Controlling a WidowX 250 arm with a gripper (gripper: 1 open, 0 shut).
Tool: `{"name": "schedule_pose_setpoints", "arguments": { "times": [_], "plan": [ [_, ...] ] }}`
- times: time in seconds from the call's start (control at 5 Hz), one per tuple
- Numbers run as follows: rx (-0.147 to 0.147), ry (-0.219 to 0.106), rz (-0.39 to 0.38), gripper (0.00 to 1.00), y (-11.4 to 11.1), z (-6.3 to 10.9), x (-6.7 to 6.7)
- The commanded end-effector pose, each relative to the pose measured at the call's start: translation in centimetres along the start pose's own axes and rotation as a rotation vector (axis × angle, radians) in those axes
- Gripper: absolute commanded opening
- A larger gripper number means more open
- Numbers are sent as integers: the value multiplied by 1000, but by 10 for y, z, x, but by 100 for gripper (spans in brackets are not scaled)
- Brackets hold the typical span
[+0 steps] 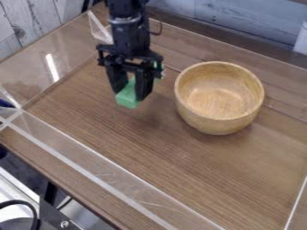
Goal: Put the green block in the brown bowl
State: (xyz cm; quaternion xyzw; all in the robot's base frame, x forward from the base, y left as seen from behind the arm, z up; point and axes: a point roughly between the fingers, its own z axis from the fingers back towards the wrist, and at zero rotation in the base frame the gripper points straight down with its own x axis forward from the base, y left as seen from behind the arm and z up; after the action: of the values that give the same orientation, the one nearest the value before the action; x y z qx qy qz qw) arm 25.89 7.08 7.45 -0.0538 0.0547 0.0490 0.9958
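Observation:
The green block (126, 96) hangs above the wooden table, pinched between the black fingers of my gripper (129, 90), which points straight down and is shut on it. Only the block's lower end shows below the fingers. The brown bowl (220, 96) stands to the right of the gripper, a short gap away, round, light tan and empty inside. The block's shadow lies on the table below it.
A wooden table (180, 171) carries everything, ringed by a low clear acrylic wall (72, 148) along the front and left. A whitewashed plank wall (30, 22) rises at the back left.

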Motion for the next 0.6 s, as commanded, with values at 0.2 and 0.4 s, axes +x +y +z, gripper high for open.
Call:
{"name": "schedule_pose_setpoints", "arguments": {
  "times": [0.2,0.4],
  "plan": [
    [-21,-107,-63,0,-56,44,34],
    [-31,-104,-115,0,-90,38,40]
  ]
}}
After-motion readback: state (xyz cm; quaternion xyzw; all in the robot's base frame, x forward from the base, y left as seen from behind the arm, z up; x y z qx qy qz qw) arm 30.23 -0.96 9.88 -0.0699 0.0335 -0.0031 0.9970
